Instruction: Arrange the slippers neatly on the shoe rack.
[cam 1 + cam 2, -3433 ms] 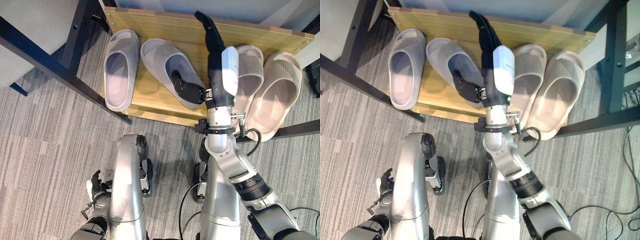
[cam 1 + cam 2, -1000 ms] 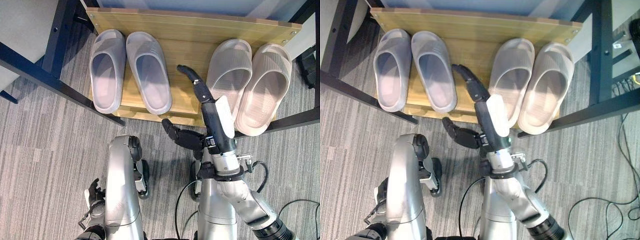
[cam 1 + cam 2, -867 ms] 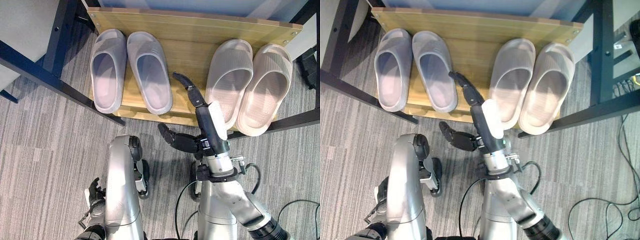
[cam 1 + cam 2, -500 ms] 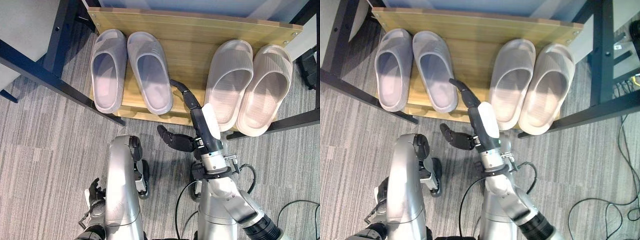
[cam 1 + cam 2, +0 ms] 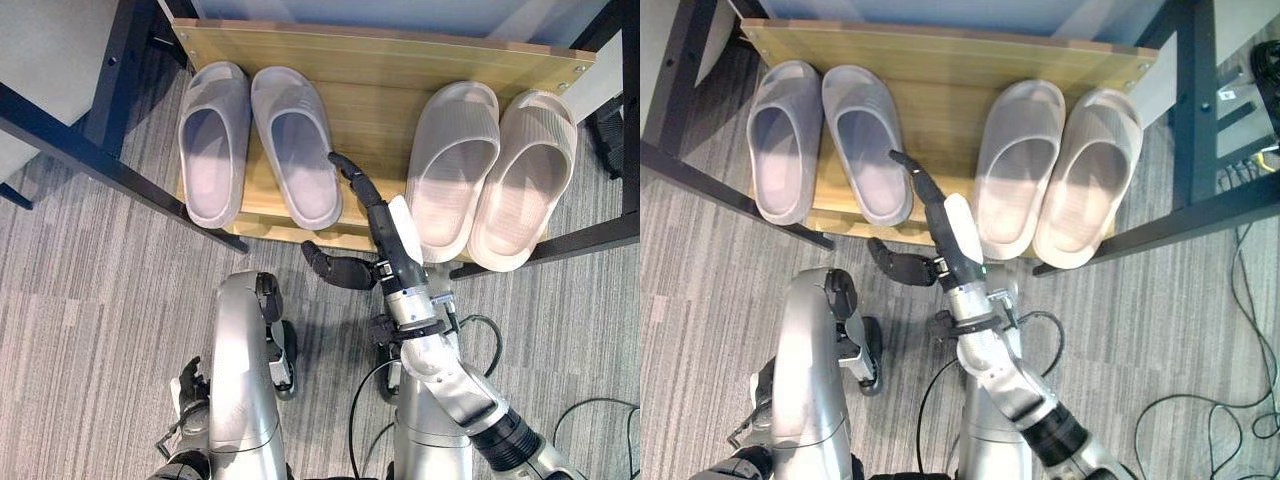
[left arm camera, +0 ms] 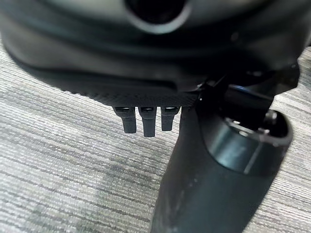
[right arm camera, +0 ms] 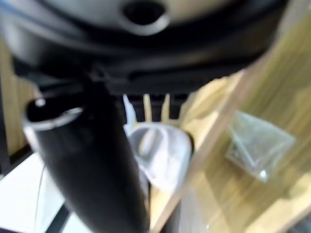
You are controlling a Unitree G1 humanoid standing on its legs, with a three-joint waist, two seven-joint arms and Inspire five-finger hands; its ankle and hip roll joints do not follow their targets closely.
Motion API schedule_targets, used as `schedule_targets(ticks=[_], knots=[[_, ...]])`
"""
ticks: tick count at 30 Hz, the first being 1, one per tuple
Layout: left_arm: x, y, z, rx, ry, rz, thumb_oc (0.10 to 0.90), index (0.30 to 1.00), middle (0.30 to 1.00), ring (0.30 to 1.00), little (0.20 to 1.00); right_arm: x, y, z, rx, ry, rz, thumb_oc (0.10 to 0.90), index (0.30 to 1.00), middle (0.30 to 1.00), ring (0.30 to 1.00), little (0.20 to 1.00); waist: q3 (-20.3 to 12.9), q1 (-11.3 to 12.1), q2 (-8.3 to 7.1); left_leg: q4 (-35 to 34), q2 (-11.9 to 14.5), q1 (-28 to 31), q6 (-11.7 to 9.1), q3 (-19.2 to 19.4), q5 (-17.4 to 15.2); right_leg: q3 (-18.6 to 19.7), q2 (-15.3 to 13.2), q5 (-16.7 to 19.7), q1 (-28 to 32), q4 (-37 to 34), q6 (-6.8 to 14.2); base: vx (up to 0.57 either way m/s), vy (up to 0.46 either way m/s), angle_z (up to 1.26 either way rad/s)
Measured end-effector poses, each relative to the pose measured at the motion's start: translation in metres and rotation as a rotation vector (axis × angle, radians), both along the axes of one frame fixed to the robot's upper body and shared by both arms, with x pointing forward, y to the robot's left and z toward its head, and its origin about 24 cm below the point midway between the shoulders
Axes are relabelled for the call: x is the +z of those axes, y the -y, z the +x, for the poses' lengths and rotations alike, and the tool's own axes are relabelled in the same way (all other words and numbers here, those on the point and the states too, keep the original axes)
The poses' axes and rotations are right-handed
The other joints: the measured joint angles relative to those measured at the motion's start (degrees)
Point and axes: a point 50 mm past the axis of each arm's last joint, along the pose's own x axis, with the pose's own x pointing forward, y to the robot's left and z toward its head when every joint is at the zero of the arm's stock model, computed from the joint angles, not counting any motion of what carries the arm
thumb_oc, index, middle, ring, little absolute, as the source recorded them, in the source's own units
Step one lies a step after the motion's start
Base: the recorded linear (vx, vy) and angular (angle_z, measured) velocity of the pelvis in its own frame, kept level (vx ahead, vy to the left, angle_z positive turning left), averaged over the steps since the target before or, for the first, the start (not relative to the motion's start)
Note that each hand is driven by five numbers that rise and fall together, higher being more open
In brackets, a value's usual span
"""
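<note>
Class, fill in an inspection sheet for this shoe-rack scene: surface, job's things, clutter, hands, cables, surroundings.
Surface: wooden shelf of the rack, low over the carpet.
Job's things: grey pair side by side at left; beige pair side by side at right, heels overhanging the front edge.
Clutter: a small clear plastic bag on the wood.
Hands: right hand open, over the gap between the pairs, holding nothing; left hand low by the carpet, holding nothing.
Cables: black cables on the floor at right.
Surroundings: striped grey carpet; black frame bars.
</note>
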Motion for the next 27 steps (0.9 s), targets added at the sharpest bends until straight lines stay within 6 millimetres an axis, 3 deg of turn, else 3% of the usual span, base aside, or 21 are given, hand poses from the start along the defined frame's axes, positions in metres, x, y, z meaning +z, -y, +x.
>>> schedule_targets(ticks=[27], knots=[[-0.004, 0.001, -0.003, -0.016, -0.046, -0.023, 0.800, 0.900, 0.900, 0.900, 0.900, 0.003, -0.023, 0.014, 0.145, -0.077, -0.021, 0.800, 0.900, 0.900, 0.900, 0.900, 0.1, 0.2, 0.14, 0.0, 0.2, 1.1, -0.4, 0.0, -0.1, 0.1, 0.5, 0.0, 0.4, 0.6, 0.0, 0.00, 0.000, 0.00]])
